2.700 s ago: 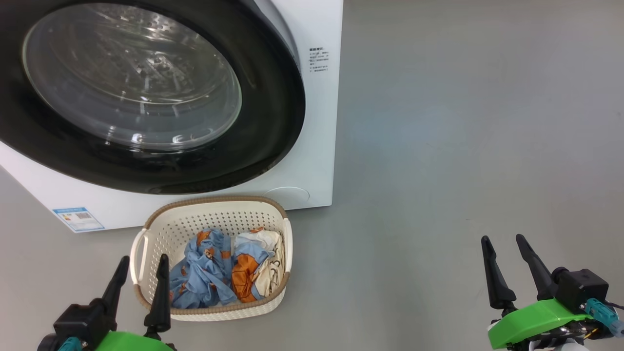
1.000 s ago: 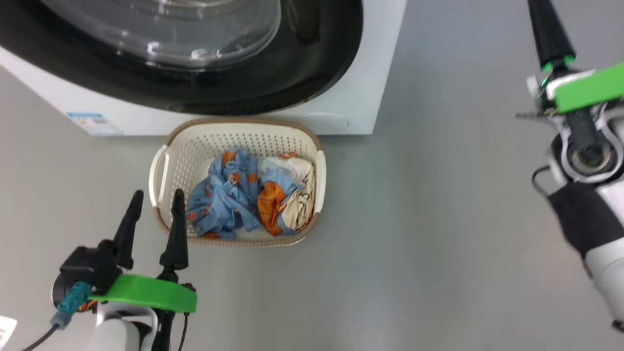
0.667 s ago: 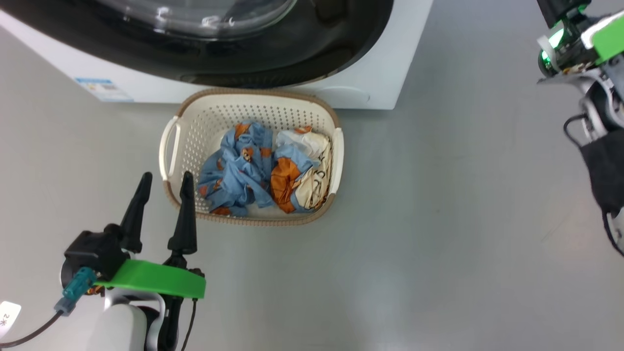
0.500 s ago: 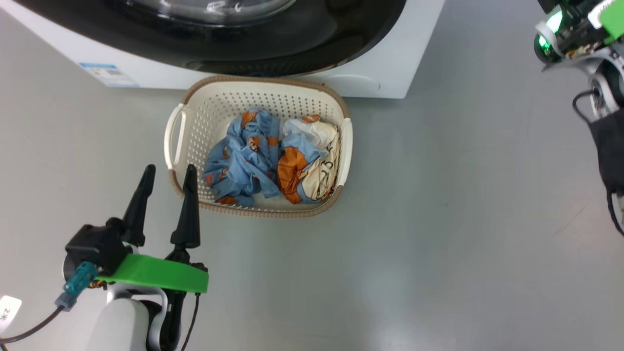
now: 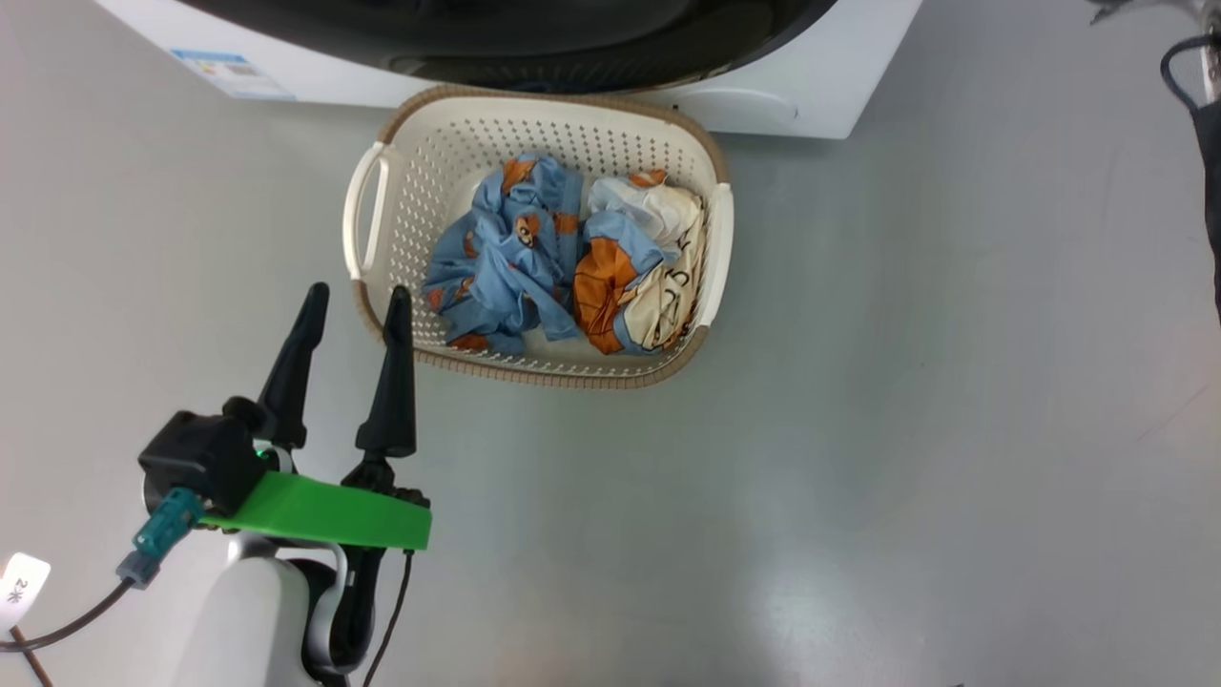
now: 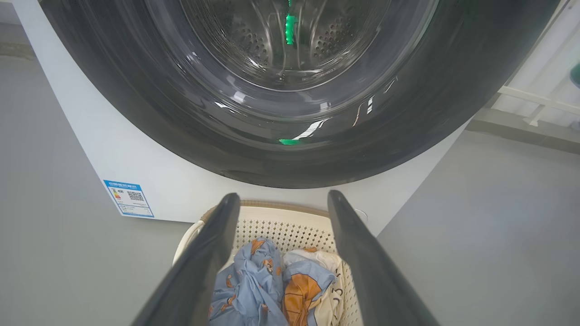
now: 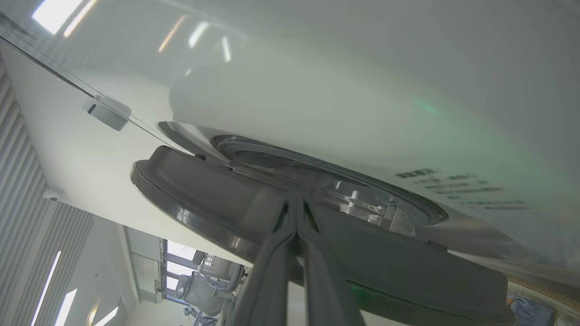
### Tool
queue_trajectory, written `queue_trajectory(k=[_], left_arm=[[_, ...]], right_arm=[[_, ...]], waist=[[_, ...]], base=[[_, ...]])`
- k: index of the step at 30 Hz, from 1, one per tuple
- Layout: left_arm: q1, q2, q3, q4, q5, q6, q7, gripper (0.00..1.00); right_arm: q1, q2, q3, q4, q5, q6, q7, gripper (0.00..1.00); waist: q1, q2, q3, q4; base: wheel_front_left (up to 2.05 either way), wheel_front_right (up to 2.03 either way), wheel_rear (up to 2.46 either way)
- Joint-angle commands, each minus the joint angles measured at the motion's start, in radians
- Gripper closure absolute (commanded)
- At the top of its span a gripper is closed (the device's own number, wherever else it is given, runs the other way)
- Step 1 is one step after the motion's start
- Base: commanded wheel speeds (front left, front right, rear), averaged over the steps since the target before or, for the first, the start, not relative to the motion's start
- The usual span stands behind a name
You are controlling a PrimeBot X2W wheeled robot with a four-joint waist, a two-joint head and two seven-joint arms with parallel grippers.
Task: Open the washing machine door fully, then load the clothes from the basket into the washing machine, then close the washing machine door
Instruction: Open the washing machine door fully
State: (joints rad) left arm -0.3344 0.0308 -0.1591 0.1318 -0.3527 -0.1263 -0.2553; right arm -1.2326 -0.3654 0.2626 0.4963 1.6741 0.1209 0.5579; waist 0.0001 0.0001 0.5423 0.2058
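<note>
The white washing machine runs along the top of the head view, with the black rim of its door above the basket. The basket stands on the floor against the machine. In it lie the clothes: a light blue garment and a cream, blue and orange one. My left gripper is open, by the basket's near left corner, holding nothing. In the right wrist view the door stands partly open. My right gripper is shut, its tips at the edge of the door's rim.
Bare grey floor spreads to the right of the basket and in front of it. A blue label marks the machine's lower left corner. My right arm's black sleeve shows at the far right edge. A pale rack stands right of the machine.
The head camera has tipped down, so machine and basket slid up the picture. My right arm rose out past the top right corner. The left gripper stayed open near the basket.
</note>
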Motion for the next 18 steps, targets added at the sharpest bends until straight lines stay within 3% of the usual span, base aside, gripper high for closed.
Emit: queue_trajectory(k=[1,18], left_arm=[[-0.013,0.02,0.023,-0.031,-0.012,0.008,-0.006,0.0],[-0.04,0.019,-0.008,-0.056,-0.039,0.026,-0.006,0.0]], right_arm=[[-0.02,0.02,0.003,-0.019,-0.015,0.01,0.01,1.0],[-0.092,0.041,0.034,0.022,-0.089,0.01,0.051,1.0]], waist=[[-0.0001,-0.0001,0.022,0.016],[-0.0001,-0.0001,0.066,0.047]], base=[[0.0,0.0,0.0],[0.0,0.0,0.0]])
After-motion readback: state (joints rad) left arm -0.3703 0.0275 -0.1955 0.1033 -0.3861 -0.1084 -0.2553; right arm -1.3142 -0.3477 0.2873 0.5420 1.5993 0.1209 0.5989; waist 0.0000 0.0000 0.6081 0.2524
